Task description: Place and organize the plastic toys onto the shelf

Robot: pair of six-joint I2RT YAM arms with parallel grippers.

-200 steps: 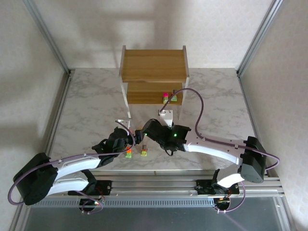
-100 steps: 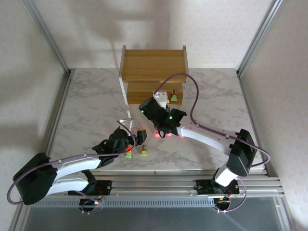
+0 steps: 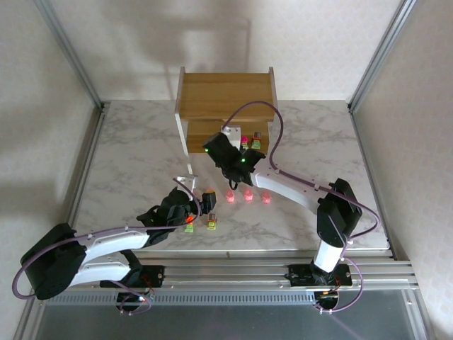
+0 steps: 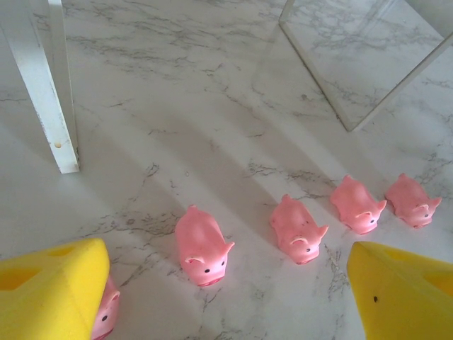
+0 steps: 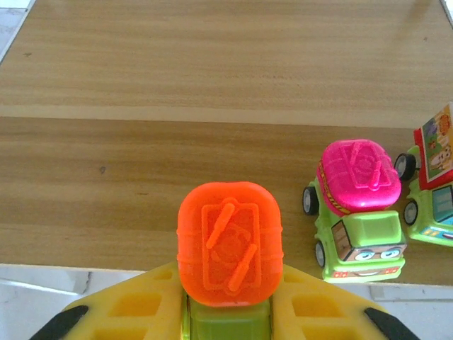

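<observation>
Swung across the table [image 3: 127, 163] since a second ago, our right gripper [image 5: 226, 308] now reaches the far shelf [image 3: 225, 95], clenched on an orange-topped truck [image 5: 229, 244] over the lower tier, left of a magenta-topped truck [image 5: 356, 205]. Light, stiff, probably slippery plastic; its green sides suit gripping. Our left gripper [image 4: 226, 290] hangs released over pink pigs [image 4: 204, 244], nearer us.
</observation>
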